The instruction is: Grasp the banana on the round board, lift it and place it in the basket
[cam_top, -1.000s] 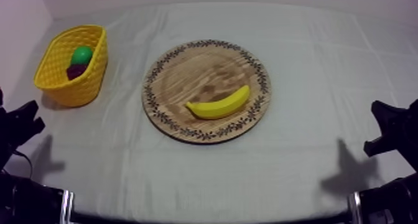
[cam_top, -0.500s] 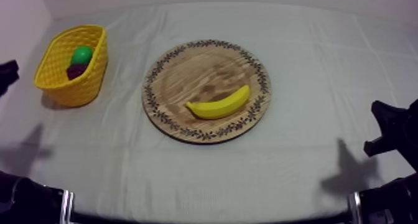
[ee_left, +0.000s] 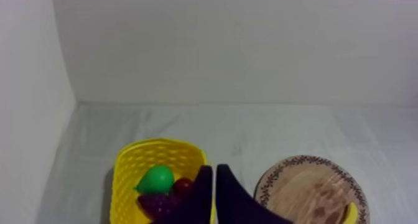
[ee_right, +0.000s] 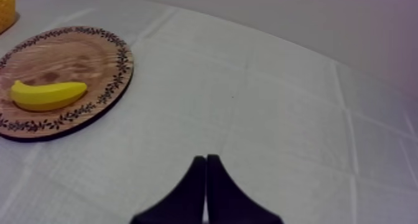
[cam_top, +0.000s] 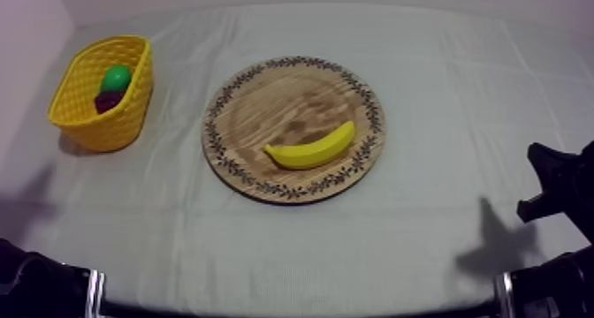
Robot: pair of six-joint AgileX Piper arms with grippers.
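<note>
The yellow banana (cam_top: 310, 147) lies on the round wooden board (cam_top: 292, 96) at the table's middle, toward the board's near right rim. The yellow basket (cam_top: 133, 109) stands at the far left and holds a green pear (cam_top: 115, 77) and dark grapes (cam_top: 108, 100). My left gripper (ee_left: 214, 172) hangs high up, left of the basket (ee_left: 124, 177), fingers together as a narrow wedge, in view of the pear (ee_left: 155, 178), a small red fruit (ee_left: 182, 185) and the grapes (ee_left: 158, 203). My right gripper (ee_right: 206, 159) is shut on nothing, low over bare cloth, well to the right of the banana (ee_right: 48, 94).
My right arm (cam_top: 557, 185) sits at the table's right edge. The left arm's base (cam_top: 35, 286) shows at the near left corner. A wall runs behind the table and along its left side. Bare cloth surrounds the board (ee_right: 74, 58).
My left gripper has risen from the near left edge, past the basket's left side, and left the top view. Its shadow slid along the cloth. The right arm and banana stayed still.
</note>
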